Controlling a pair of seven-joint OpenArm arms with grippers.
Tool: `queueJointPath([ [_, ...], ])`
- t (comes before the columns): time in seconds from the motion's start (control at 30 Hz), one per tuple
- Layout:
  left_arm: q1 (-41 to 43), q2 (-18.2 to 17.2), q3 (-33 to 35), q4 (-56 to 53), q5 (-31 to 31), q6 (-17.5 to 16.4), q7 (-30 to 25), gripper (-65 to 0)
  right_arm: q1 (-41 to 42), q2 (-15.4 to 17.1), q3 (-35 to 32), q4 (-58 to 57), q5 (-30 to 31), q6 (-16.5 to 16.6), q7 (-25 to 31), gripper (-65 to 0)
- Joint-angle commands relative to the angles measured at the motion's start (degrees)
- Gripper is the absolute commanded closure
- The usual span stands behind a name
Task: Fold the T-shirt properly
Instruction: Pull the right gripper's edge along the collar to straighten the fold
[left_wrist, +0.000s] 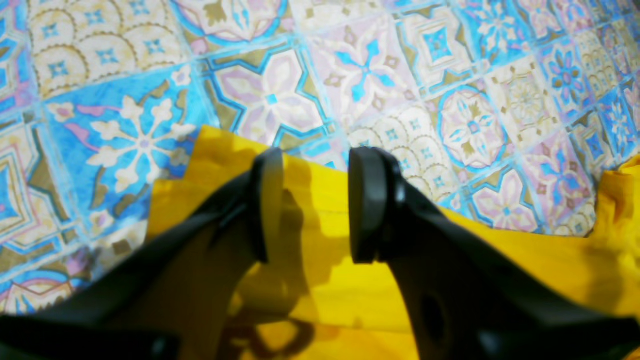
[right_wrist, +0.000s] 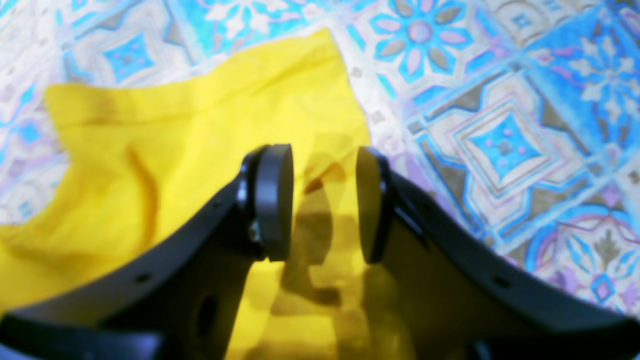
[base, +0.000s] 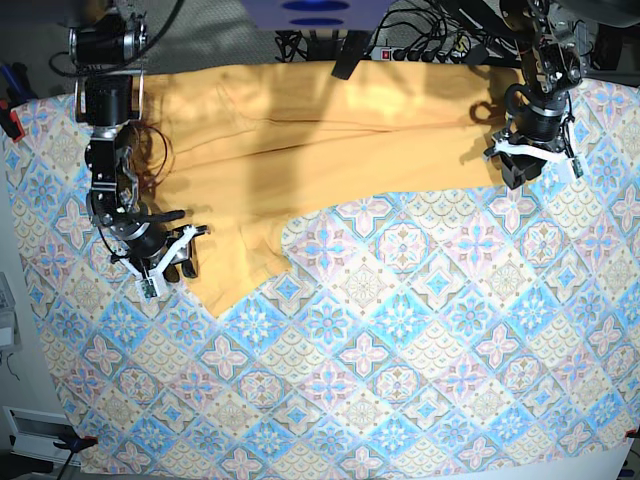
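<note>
The yellow-orange T-shirt (base: 330, 150) lies spread flat along the far side of the table, with one sleeve pointing down at the near left (base: 225, 270). My right gripper (base: 175, 262) is open and empty, low over that sleeve's outer edge; the right wrist view shows its gripper (right_wrist: 322, 200) above yellow cloth (right_wrist: 175, 125). My left gripper (base: 527, 172) is open and empty at the shirt's right end; the left wrist view shows its gripper (left_wrist: 314, 205) over the shirt's edge (left_wrist: 550, 260). The neckline and the label do not show.
The blue-and-pink patterned tablecloth (base: 400, 350) covers the whole table and shows in both wrist views (left_wrist: 350, 75) (right_wrist: 500, 125). Cables and a power strip (base: 420, 50) run beside the left edge. A red clamp (base: 12, 125) sits at the left edge.
</note>
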Motion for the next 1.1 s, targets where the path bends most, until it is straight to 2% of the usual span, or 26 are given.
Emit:
queueJointPath([
  [0.0,0.1,-0.4,-0.3,1.0,-0.2,-0.4,-1.1,-21.9,2.3,0.9,0.3,-0.8,0.8,-0.2,2.0,-20.7],
  [0.2,0.1,-0.4,-0.3,0.9,-0.3,-0.5,-1.1,-21.9,7.1,1.0,0.3,-11.0,0.8,-0.2,4.3,-20.7],
  [0.33,0.1,-0.4,-0.3,0.9,-0.3,-0.5,-1.1,-21.9,7.6,1.0,0.3,-16.8,0.8,-0.2,8.0,-20.7],
  [0.47,0.1,-0.4,-0.3,0.9,-0.3,-0.5,-1.1,-21.9,8.0,1.0,0.1,-19.2,0.7,-0.1,8.3,-20.7],
  [0.6,0.0,-0.4,-0.3,0.9,-0.3,-0.5,-1.1,-21.9,7.9,1.0,-4.6,-18.8,0.7,-0.1,8.3,-20.3],
  [0.67,0.0,-0.4,-0.3,0.9,-0.3,-0.5,-1.1,-21.9,7.1,1.0,-6.2,-18.7,0.7,-0.1,8.3,-17.4],
  [0.83,0.0,-0.4,-0.3,0.9,-0.3,-0.5,-1.1,-21.8,5.1,1.0,-6.0,-14.3,0.9,-0.1,6.3,0.0],
  [0.97,0.0,-0.4,-0.3,0.9,-0.3,-0.5,-1.1,-21.8,3.3,1.0,-5.8,-8.2,0.9,-0.1,2.8,-0.2],
  [1.07,0.0,-0.4,-0.3,0.9,-0.3,-0.5,-1.1,-21.8,0.4,1.1,-1.9,-1.9,0.9,-0.1,1.7,-0.1],
])
